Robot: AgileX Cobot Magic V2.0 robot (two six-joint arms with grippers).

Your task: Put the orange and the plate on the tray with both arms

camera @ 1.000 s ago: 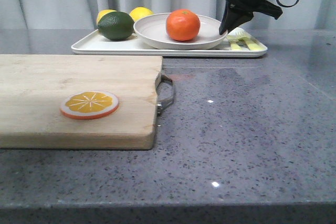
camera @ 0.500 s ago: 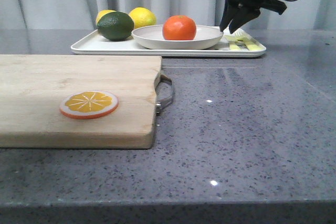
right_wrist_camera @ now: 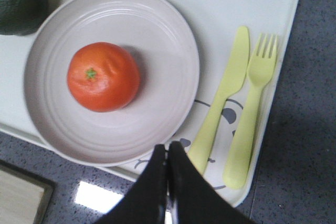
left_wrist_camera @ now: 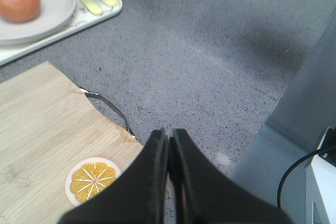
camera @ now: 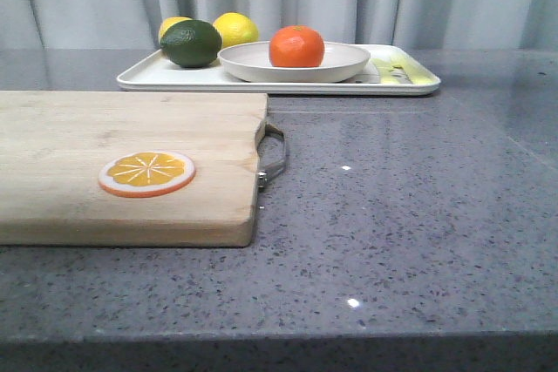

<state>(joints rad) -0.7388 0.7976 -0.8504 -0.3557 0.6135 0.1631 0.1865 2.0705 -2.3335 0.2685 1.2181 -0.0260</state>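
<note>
The orange lies in the off-white plate, and the plate rests flat on the white tray at the back of the table. The right wrist view shows them from above: the orange, the plate, the tray. My right gripper is shut and empty, high above the plate's edge and out of the front view. My left gripper is shut and empty, high above the table by the cutting board's corner. The left wrist view shows the orange on the plate.
A dark green fruit and two yellow lemons lie on the tray's left part. A yellow knife and fork lie on its right part. A wooden cutting board with an orange slice fills the front left.
The plate with the orange went from tilted to flat on the tray. My right gripper rose away from the plate's right edge and left the front view.
</note>
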